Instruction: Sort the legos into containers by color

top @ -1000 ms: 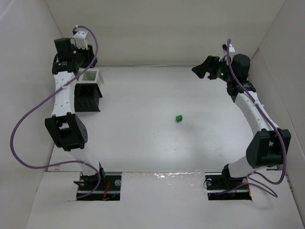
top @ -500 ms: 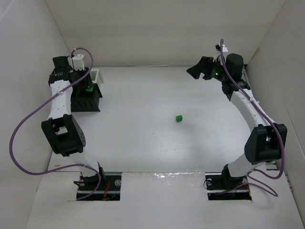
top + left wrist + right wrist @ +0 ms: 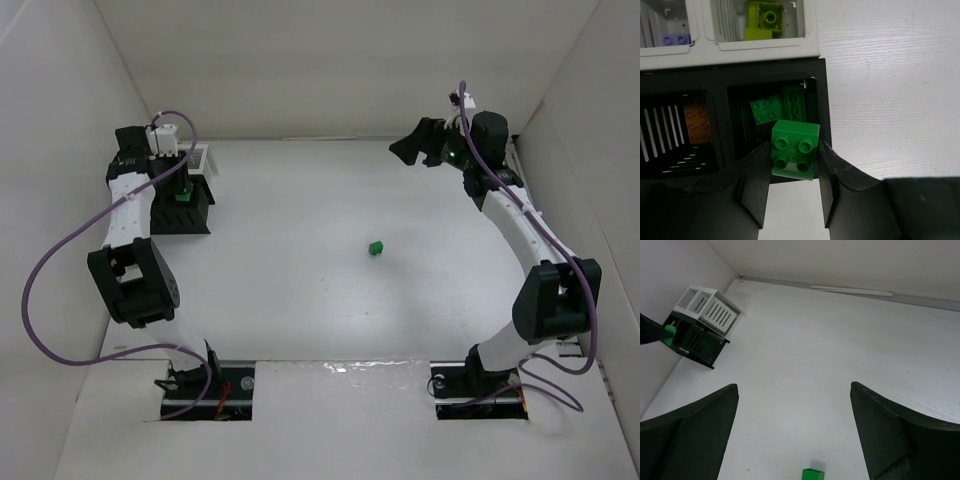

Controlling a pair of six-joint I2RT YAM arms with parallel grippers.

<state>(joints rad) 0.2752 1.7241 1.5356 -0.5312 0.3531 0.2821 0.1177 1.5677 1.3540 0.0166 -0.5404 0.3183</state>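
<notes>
My left gripper (image 3: 792, 167) is shut on a green lego (image 3: 795, 149), studs facing the camera. It hangs over the near right black compartment of the containers (image 3: 822, 90), where two more green legos (image 3: 781, 107) lie. An orange lego (image 3: 697, 124) sits in the black compartment to the left. A yellow-green lego (image 3: 765, 17) and a purple lego (image 3: 676, 39) lie in the white compartments. From above, my left gripper (image 3: 180, 188) is over the containers (image 3: 190, 222) at the far left. Another green lego (image 3: 376, 247) lies loose mid-table. My right gripper (image 3: 405, 150) hovers open at the far right, holding nothing.
White walls enclose the table on three sides, and the containers (image 3: 702, 325) stand close to the left wall. The right wrist view shows the loose green lego (image 3: 813, 474) below and between my open right gripper's (image 3: 794, 385) jaws, on bare white tabletop.
My left gripper has swung down and nearer over the rack's black part, carrying the green lego. My right gripper has drifted slightly left and back, still open.
</notes>
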